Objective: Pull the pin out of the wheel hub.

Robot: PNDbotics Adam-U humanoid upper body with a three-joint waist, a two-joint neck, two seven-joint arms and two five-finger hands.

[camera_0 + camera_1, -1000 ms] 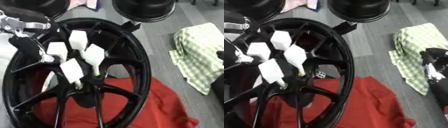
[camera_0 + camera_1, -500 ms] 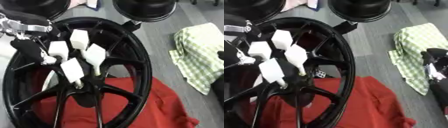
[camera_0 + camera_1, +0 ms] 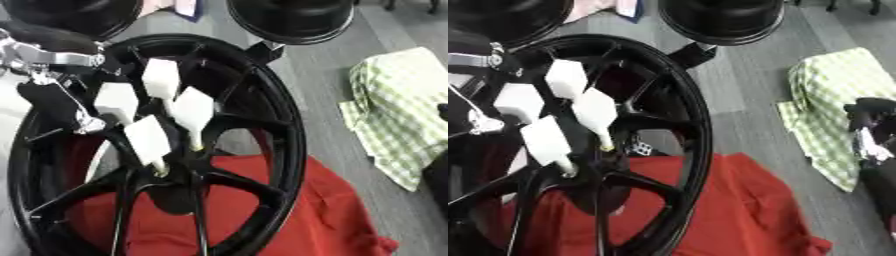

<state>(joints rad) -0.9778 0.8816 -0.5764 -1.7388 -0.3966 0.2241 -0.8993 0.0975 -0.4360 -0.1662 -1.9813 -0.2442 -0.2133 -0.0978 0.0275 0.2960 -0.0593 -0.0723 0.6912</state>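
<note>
Big black wheel (image 3: 262,125) lies flat on a red cloth (image 3: 289,210), w/ the hub (image 3: 175,185) low in the middle. Left hand (image 3: 144,112) reaches in, prob. so it can get at the pin. Pins plain to see, w/ big white block heads. Right hand (image 3: 870,127) waits by the green checked cloth (image 3: 398,110); can't tell its fingers.

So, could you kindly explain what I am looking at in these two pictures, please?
Both pictures come from a stereo camera in a humanoid robot's head, looking down. A black spoked wheel lies on a red cloth. The white blocks are the heads of the pins in the wheel hub; the robot's left hand reaches in from the left. I cannot tell whether it grips the pin. The right hand shows dimly at the right edge, beside a green checked cloth.
</note>
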